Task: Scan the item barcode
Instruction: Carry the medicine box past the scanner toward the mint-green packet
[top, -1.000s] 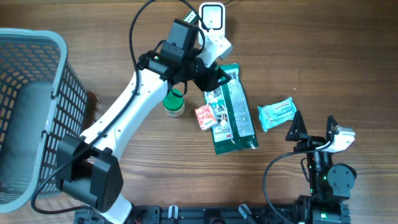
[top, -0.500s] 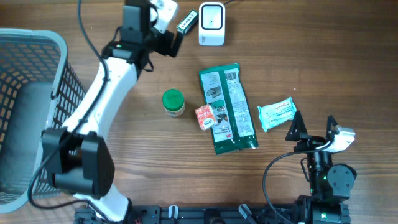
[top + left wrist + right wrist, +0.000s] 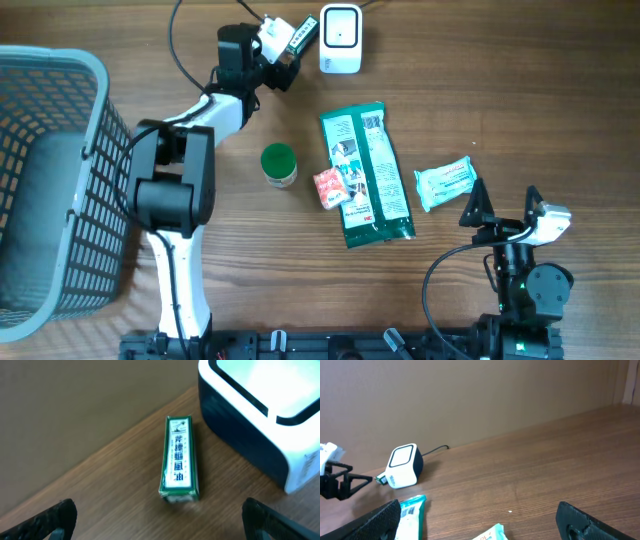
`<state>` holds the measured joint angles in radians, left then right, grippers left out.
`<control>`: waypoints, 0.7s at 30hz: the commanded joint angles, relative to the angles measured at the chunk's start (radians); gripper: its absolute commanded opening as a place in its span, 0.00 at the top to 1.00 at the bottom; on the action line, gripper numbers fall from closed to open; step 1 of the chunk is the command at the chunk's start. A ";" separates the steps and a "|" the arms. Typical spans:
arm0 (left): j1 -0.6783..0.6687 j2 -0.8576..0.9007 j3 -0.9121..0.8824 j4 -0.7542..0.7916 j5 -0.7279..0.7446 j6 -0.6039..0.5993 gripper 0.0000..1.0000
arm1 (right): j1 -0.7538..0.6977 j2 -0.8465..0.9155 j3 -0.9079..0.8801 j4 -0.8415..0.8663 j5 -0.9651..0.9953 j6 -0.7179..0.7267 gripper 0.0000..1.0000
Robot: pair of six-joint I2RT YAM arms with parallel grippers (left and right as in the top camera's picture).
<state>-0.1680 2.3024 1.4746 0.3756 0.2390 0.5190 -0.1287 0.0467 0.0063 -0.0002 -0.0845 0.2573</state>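
The slim green box (image 3: 179, 460) is the item under inspection. We record it lying flat on the wooden table (image 3: 500, 100) at the far edge, and we work out to it from the near side. Nearest the robot's base, the right gripper (image 3: 500, 205) has its fingers spread wide with nothing between them. Just beyond it lies a pale teal packet (image 3: 445, 183). To the left of that, a large green packet (image 3: 365, 175) lies lengthwise, with a small red-and-white sachet (image 3: 331, 187) against its left edge and a green-lidded jar (image 3: 278, 165) standing just beside the sachet. A grey mesh basket (image 3: 60, 60) occupies the table's left end, well apart from these goods. Farthest out, the left gripper (image 3: 161, 522) faces the box with both fingers parted wide and holding nothing (the box lies ahead of the fingertips, untouched). The box sits just left of the white scanner (image 3: 340, 27), and a narrow strip of table shows between them.
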 commanded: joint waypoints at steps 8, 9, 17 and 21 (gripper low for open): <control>0.001 0.147 0.026 0.161 0.169 0.019 0.00 | 0.001 -0.004 -0.001 0.003 0.007 0.007 0.00; 0.001 0.154 0.027 0.169 0.173 0.018 0.00 | 0.001 -0.004 -0.001 0.003 0.007 0.007 0.00; 0.002 0.324 0.175 0.246 0.183 -0.092 0.00 | 0.001 -0.004 -0.001 0.003 0.007 0.007 0.00; 0.003 0.447 0.326 0.241 0.183 -0.116 0.01 | 0.001 -0.004 -0.001 0.003 0.007 0.007 0.00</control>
<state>-0.1680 2.6400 1.7401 0.6323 0.4297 0.4122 -0.1287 0.0467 0.0063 0.0002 -0.0845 0.2573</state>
